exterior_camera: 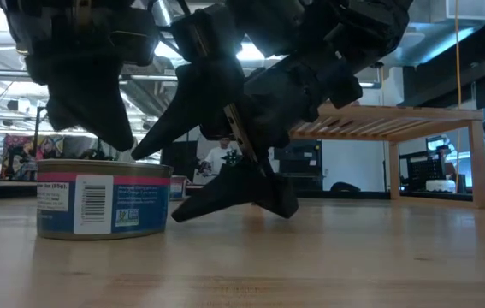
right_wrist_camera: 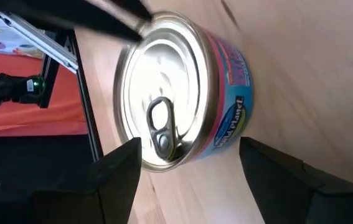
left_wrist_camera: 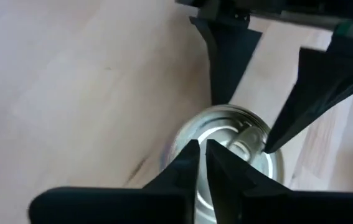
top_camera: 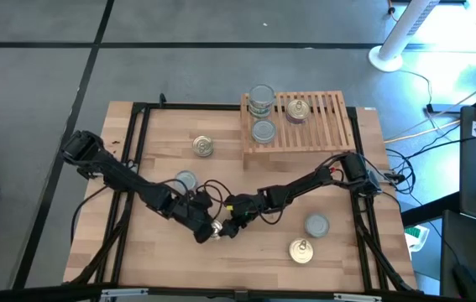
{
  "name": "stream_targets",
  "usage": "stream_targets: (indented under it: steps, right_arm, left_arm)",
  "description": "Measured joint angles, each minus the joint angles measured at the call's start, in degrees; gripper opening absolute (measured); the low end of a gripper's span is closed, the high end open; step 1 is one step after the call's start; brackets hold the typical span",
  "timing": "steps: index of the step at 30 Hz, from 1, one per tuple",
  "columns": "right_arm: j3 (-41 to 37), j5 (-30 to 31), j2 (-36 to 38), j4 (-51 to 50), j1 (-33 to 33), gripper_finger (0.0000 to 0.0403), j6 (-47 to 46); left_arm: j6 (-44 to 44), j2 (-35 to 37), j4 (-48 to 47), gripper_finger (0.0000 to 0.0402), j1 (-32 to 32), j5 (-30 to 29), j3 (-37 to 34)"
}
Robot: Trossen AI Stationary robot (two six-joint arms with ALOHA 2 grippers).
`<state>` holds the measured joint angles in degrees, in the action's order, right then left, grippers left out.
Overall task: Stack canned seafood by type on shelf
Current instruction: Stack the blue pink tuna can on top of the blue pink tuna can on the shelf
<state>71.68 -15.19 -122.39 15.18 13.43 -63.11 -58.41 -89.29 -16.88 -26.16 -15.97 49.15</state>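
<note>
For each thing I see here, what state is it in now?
Left claw: shut, over the can.
Right claw: open around the can.
Can: sealed, upright on the table.
Rack: holds a gold-top can, a grey-top can and a stack of cans.

At least eight cans [top_camera: 203,146] show in the high view, with one shelf [top_camera: 313,126] and two arms [top_camera: 128,178].

Blue-labelled can [right_wrist_camera: 182,93] (silver top)
</note>
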Motion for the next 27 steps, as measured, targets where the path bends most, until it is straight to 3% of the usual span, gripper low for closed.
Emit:
stream_targets:
  steps: [6,12,27]
  right_arm:
    - [-0.02,-0.49,0.0,0.08,0.0,0.0268,0.0]
    - [-0.07,-1.25,0.0,0.65,0.02,0.0268,0.0]
    - [-0.09,-2.66,0.0,1.51,0.02,0.0269,-0.02]
  left_arm:
    - [0.13,1.59,-4.28,0.0088,1.67,0.52,0.0]
    - [-0.2,1.18,-5.89,0.014,1.54,6.12,0.0]
    - [-6.35,-1.45,-6.72,0.0152,1.63,12.63,0.04]
